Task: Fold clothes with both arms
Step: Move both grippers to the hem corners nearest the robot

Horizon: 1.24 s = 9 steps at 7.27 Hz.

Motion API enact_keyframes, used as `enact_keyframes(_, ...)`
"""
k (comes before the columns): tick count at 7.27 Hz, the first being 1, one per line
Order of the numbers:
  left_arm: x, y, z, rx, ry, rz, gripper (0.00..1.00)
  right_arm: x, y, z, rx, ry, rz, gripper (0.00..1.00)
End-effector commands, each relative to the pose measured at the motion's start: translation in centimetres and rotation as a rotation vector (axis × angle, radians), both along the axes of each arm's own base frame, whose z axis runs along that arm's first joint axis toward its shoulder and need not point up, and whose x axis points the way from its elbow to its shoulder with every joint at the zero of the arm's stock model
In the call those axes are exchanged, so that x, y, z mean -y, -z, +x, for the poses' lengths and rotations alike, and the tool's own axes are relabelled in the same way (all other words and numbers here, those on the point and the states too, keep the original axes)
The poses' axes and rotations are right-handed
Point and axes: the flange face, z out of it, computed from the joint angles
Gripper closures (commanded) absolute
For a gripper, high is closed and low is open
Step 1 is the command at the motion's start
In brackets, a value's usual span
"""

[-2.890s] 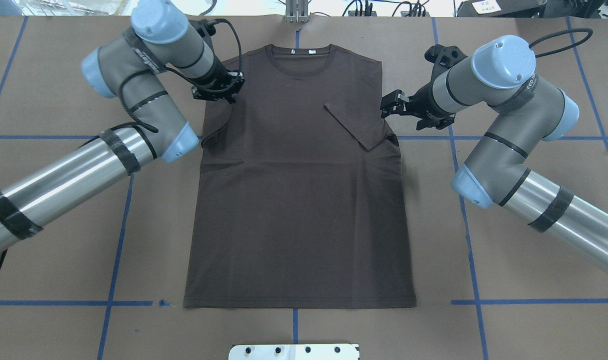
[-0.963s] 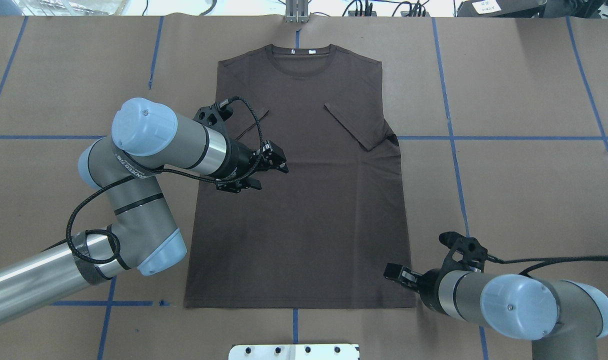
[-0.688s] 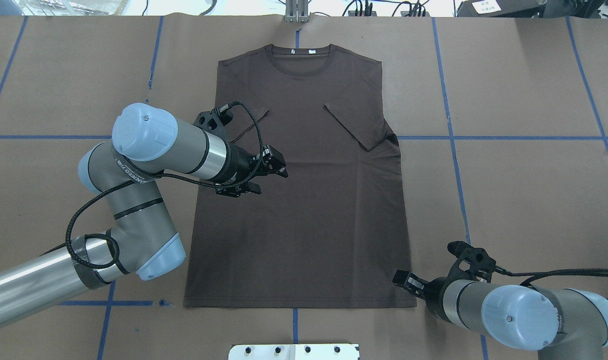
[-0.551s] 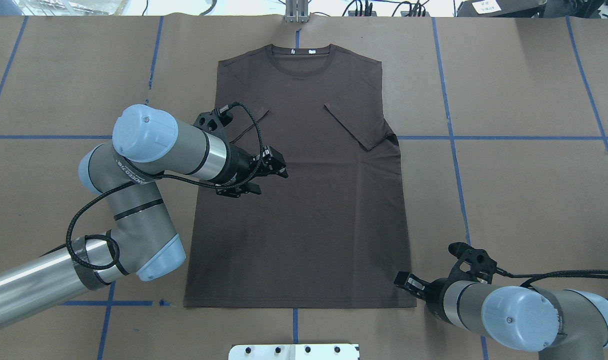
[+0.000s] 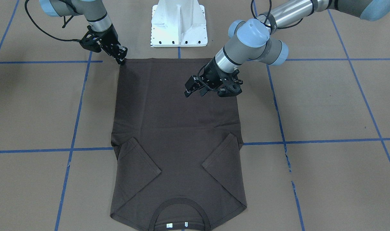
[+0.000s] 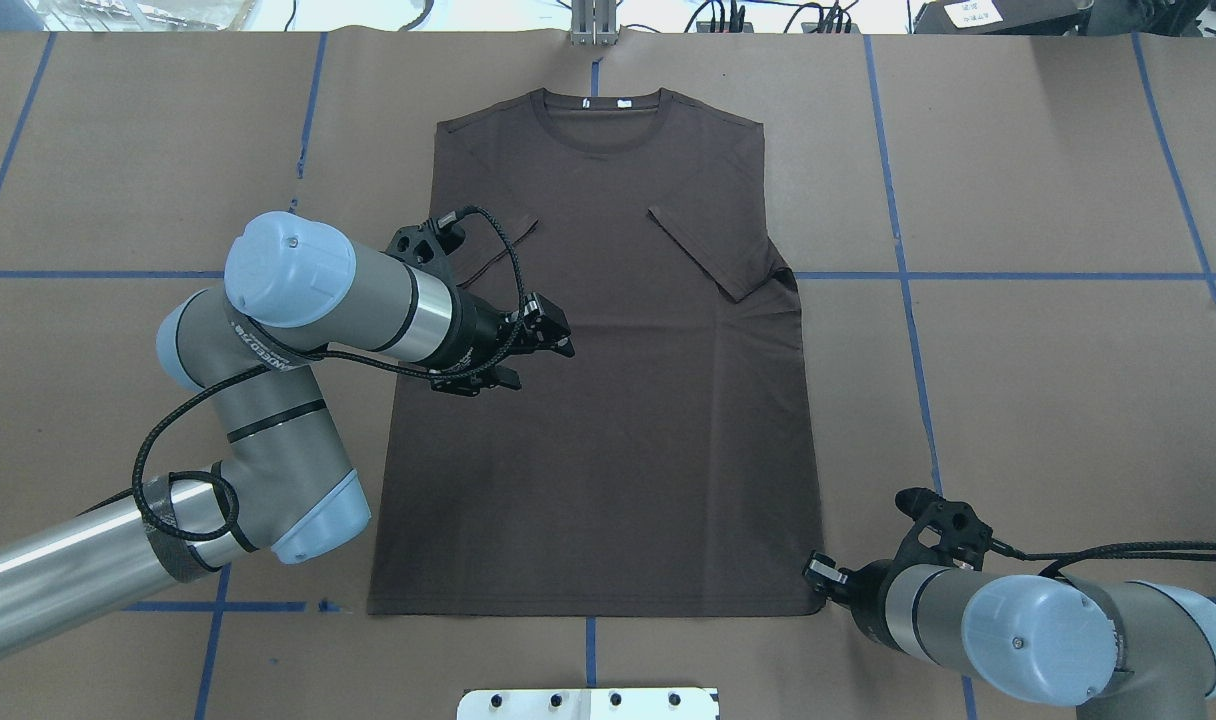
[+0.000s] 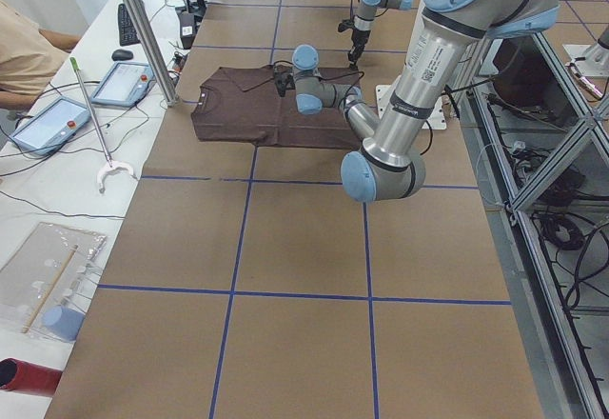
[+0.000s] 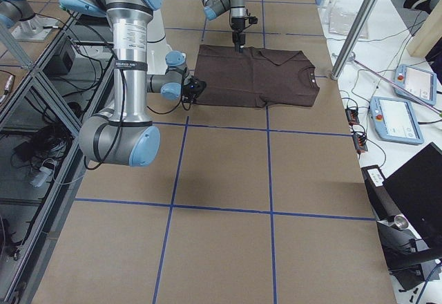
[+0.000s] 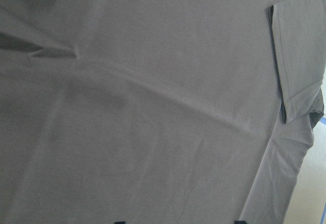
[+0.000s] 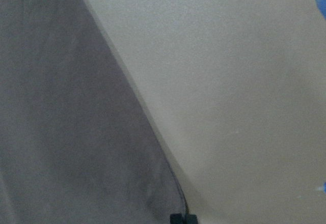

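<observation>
The dark brown T-shirt (image 6: 618, 420) lies flat on the table, collar away from the robot, with both sleeves folded in over the chest (image 5: 175, 128). My left gripper (image 6: 546, 365) hovers open over the shirt's left middle (image 5: 193, 93). Its wrist view shows mostly cloth (image 9: 153, 107), with the fingertips wide apart at the bottom edge. My right gripper (image 6: 816, 572) is at the near right hem corner (image 5: 122, 60). Its tips (image 10: 183, 218) are closing on that corner of the cloth (image 10: 61, 132).
The white pedestal base (image 5: 179, 24) stands just behind the hem (image 6: 588, 703). Blue tape lines (image 6: 908, 275) cross the brown table cover. A metal post (image 7: 143, 29), tablets (image 7: 128, 81) and a seated person (image 7: 24, 52) are beyond the collar end.
Both arms left the sleeves and the left sleeve is folded in. In the last second my right gripper moved onto the hem corner and began to close. Before that, the left gripper moved over the shirt's middle and opened.
</observation>
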Motion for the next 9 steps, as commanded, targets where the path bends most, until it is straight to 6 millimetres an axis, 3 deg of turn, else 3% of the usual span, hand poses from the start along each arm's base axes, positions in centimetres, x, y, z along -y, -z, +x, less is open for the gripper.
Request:
enact_keyframes(1, 0.0, 0.0, 0.0, 0.001, -0.001, 0.002, 0.23, 0.0, 0.6, -0.1, 0.012, 0.002, 0.001, 1.0)
enact_keyframes(3, 0.0, 0.1, -0.1, 0.002, 0.0, -0.003, 0.23, 0.1, 1.6, 0.5, 0.033, 0.004, 0.001, 1.0)
enact_keyframes(4, -1.3, -1.3, -1.3, 0.014, 0.022, -0.005, 0.23, 0.2, 2.3, 1.4, 0.048, 0.007, -0.001, 1.0)
enact_keyframes(5, -6.8, -3.6, -1.6, 0.081, 0.069, 0.005, 0.24, 0.8, 2.9, 2.1, 0.062, 0.009, -0.015, 1.0)
enact_keyframes(6, -12.7, -4.5, -2.0, 0.22, 0.1, 0.012, 0.24, 1.1, 3.2, 2.5, 0.07, 0.014, -0.026, 1.0)
enact_keyframes(7, -16.8, -5.1, -2.7, 0.328, 0.105, -0.019, 0.24, 1.2, 3.2, 2.6, 0.071, 0.014, -0.027, 1.0)
enact_keyframes(9, -21.8, -10.3, -2.0, 0.42, 0.095, -0.119, 0.27, 1.1, 3.2, 2.5, 0.072, 0.014, -0.026, 1.0)
